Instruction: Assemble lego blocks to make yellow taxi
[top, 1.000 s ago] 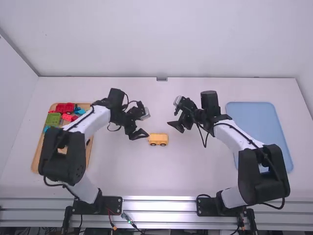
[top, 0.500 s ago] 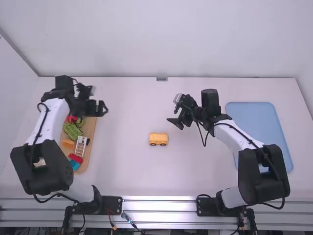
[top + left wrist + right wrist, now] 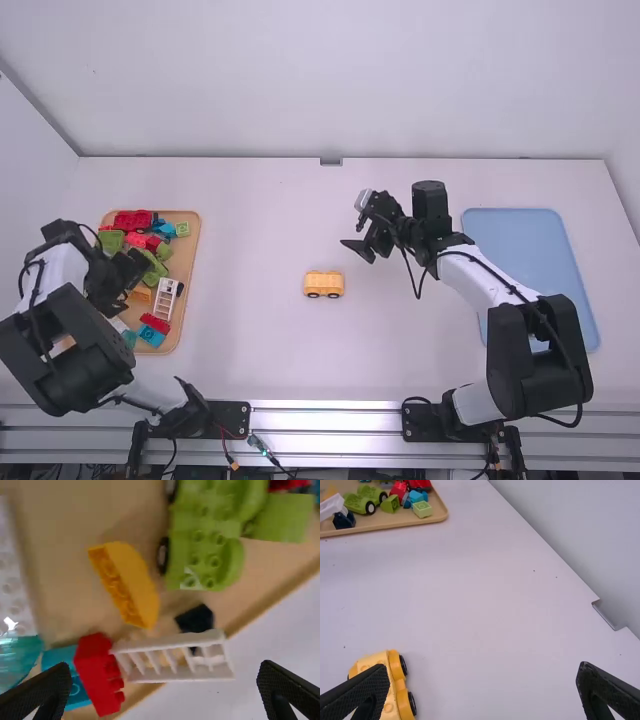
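One yellow studded vehicle base (image 3: 324, 286), black-wheeled, just below the frame's centre; one curved, smooth-backed yellow block (image 3: 134, 580) in the tan round-cornered tray (image 3: 191, 285), frame left, under the left gripper (image 3: 133, 285), fingers spread; right gripper (image 3: 357, 252), above-right of the base, likewise spread.

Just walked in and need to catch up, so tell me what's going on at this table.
Two robot arms are at work on a yellow lego taxi. The left arm's claw is open above the tray of loose blocks, over a curved yellow piece. The yellow car base stands on its wheels mid-table, with no top on it yet. The right arm's claw hangs open near it, holding nothing.
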Tool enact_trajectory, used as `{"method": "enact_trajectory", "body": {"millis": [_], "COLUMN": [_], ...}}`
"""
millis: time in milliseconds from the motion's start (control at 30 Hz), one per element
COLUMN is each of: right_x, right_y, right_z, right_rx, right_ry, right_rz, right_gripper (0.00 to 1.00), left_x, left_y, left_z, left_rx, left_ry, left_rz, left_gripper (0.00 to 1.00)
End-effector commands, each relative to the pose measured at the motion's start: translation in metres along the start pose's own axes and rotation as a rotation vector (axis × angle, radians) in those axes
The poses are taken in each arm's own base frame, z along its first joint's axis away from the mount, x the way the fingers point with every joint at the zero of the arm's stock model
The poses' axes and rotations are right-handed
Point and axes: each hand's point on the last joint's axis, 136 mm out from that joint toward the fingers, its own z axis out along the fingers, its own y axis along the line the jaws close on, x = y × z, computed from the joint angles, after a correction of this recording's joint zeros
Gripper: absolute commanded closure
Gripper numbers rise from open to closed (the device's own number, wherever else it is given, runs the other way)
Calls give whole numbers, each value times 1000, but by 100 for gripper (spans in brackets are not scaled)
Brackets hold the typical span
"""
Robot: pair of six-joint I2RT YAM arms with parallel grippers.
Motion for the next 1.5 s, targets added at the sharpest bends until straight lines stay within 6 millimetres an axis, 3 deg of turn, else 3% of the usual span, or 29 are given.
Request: {"method": "enact_trajectory", "body": {"millis": [0,33,67,100,200,767,1033,1267,1467], "right_x": [-6,-6,-6,-7,-8,-6,-5,-5,-7], "right_y": [1,1,0,0,-1,3,2,2,6], "right_z": [-3,-3,-3,-3,-3,1,1,0,3], "right_rx": [3,4,5,7,9,11,14,13,2], "right_ry": [-14,-16,-17,-19,-22,0,0,2,0], "right_rz": [-8,-10,-11,-14,-18,-18,-13,-10,-16], "right_gripper": [1,1,1,1,1,1,1,1,1], "left_x": [2,3,4,4,4,9,11,-4,-26], "left_y": [16,21,22,23,24,30,47,44,34], "left_z": [6,9,11,14,20,46,57,65,53], "left_rx": [-50,-71,-75,-78,-74,-64,-143,-139,-128], "left_ry": [2,-3,-5,-12,-25,-69,-74,-78,-112], "left_rz": [-62,-65,-66,-76,-82,-120,-154,-108,-3], "left_gripper": [28,43,44,39,37,47,42,38,38]}}
